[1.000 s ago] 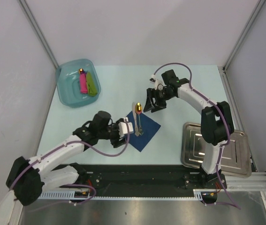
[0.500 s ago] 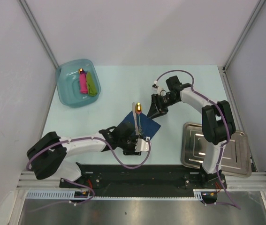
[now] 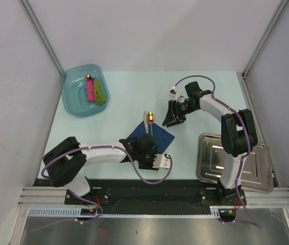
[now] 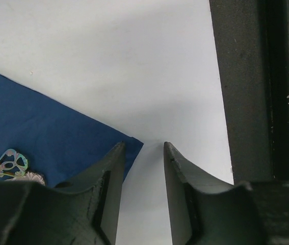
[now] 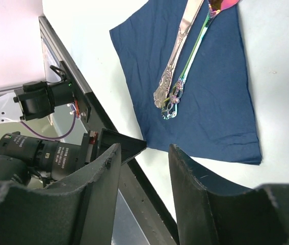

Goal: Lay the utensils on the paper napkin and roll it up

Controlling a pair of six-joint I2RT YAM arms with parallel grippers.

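Near-edge corner of the paper napkin [image 4: 42,138] is recorded between spread, empty jaws of the left claw [image 4: 142,146]; utensils [image 5: 177,48] lie lengthwise beyond.

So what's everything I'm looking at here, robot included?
napkin: one, navy, mid-table
utensils: two, one silvery, one rainbow-tinted, lying on napkin
tub: one, teal, far left
pink rolled napkin: one, pink, in tub
green rolled napkin: one, lime, in tub
gold piece: one, orange-gold, in tub
tray: one, steel, near right
table: one, pale
left gripper: one, black, open, at napkin's near corner
right gripper: one, black, open, right of utensils
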